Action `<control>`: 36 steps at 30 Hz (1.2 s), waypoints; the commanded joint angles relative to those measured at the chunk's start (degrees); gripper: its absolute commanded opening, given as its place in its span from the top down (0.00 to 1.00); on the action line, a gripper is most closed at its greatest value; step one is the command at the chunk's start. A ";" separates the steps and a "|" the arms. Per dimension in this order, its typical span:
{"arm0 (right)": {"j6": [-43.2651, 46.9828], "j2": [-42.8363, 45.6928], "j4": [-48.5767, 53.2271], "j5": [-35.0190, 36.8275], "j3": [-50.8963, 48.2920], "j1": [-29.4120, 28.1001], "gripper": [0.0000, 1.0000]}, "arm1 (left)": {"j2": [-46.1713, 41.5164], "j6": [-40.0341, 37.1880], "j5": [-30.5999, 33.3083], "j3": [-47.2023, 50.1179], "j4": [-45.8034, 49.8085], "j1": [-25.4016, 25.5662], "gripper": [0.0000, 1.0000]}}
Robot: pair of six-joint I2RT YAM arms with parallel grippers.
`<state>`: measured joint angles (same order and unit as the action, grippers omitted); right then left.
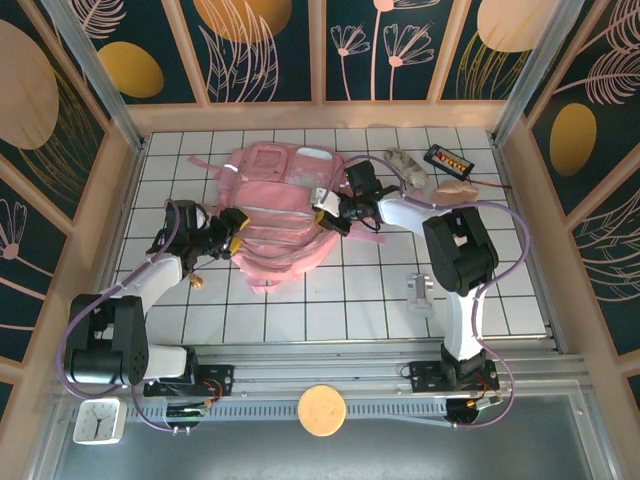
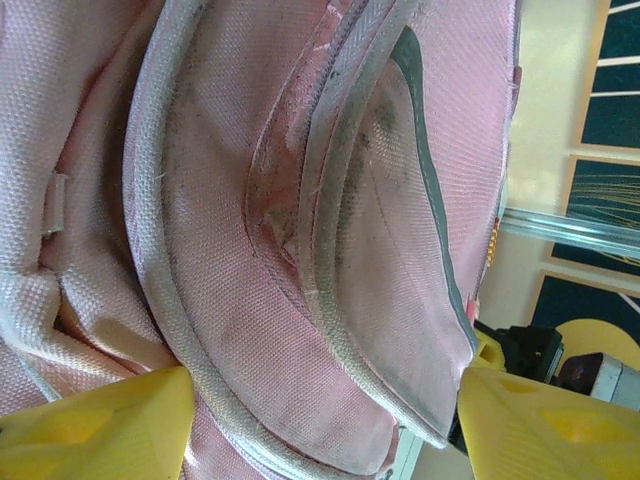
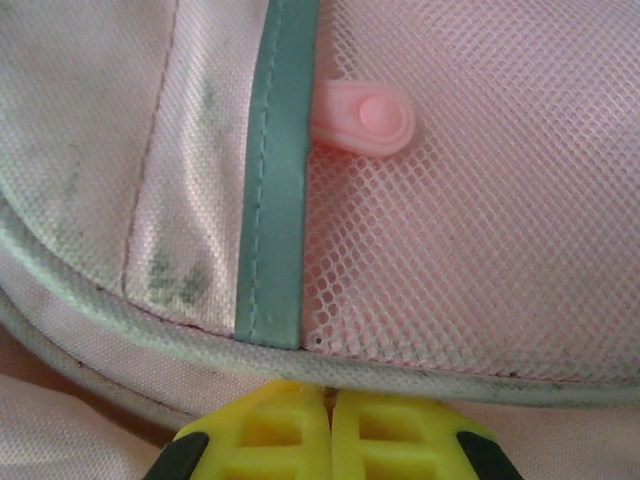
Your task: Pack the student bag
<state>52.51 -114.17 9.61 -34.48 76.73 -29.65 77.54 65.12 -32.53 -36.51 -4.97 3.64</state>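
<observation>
the student bag [image 1: 280,205] is lying flat toward the back middle of the tiled bench [image 1: 330,310], its long straps sticking out to the sides. your left gripper [image 1: 236,236] is sitting at the bag's near left edge; in the left wrist view its yellow fingers [image 2: 100,420] are standing wide apart, straddling a rounded, piped pocket of the bag [image 2: 300,250], with the left one touching the fabric. your right gripper [image 1: 332,218] is reaching in from the bag's right side. in the right wrist view its fingers [image 3: 260,435] are pressing together, tip against tip, right below the bag's pale piped seam [image 3: 450,385]; you cannot tell whether they are pinching any cloth. above them a teal strip [image 3: 275,170] is running beside a pink mesh panel [image 3: 480,230], and a pink rubber pull tab [image 3: 365,118] is lying across the mesh. a peach pouch [image 1: 457,187] is resting well apart, near the back right corner.
</observation>
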 commanded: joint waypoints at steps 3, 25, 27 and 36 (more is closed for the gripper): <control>-0.63 4.60 -0.02 0.64 -2.48 -2.51 1.00 | 0.92 -2.00 -1.28 -1.20 0.27 -0.30 0.27; -10.65 6.50 16.75 -18.89 1.61 -1.99 1.00 | 4.45 -5.80 4.33 -1.53 -8.02 2.84 0.01; -14.14 6.18 15.51 -20.01 0.85 -2.35 1.00 | 5.87 -3.98 4.87 -1.17 -11.19 4.72 0.01; -44.00 3.89 1.04 -10.24 -3.52 -5.60 1.00 | 8.03 0.84 5.65 0.03 -19.28 10.04 0.01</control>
<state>24.16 -109.32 18.63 -47.00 75.40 -33.04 85.03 62.54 -22.76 -37.04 -17.69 11.18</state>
